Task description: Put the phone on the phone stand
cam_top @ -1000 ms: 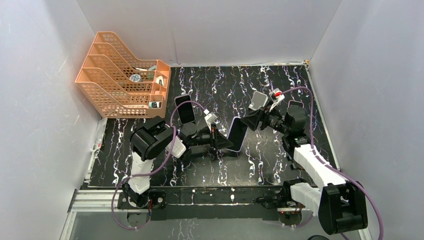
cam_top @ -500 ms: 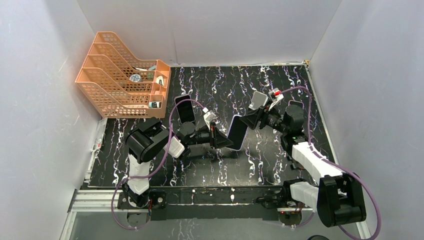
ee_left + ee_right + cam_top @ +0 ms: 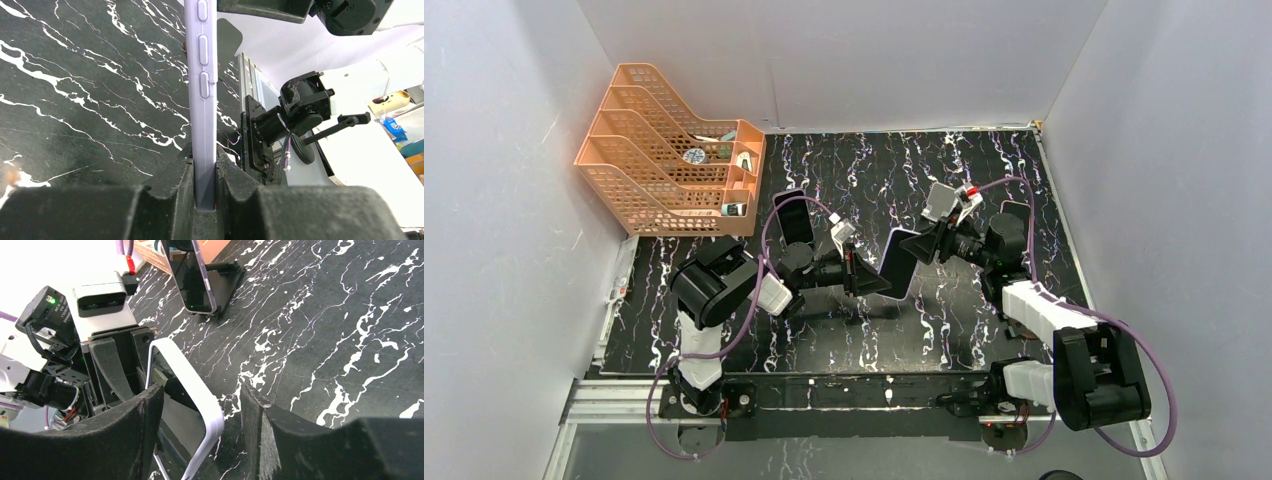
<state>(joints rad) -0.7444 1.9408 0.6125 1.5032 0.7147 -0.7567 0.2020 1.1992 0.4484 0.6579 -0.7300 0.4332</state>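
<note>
A phone [image 3: 898, 263] in a pale lavender case hangs tilted above the middle of the table. My left gripper [image 3: 870, 281] is shut on its lower end; in the left wrist view the phone's edge [image 3: 202, 100] rises straight out of the left gripper [image 3: 205, 172]. My right gripper [image 3: 925, 243] is open, its jaws standing on either side of the phone's upper corner [image 3: 189, 374]. A gap shows at the right finger [image 3: 255, 410]. At the back left a black phone stand [image 3: 227, 277] bears another, dark phone [image 3: 192, 275].
An orange tiered tray rack [image 3: 669, 150] with small items stands at the back left corner. White walls close in the black marbled table [image 3: 984, 160] on three sides. The left arm's cable loops over the other phone [image 3: 794, 220].
My right gripper has come down a little over the phone's upper end and its jaws have narrowed slightly. The left gripper keeps its hold; the phone has hardly shifted.
</note>
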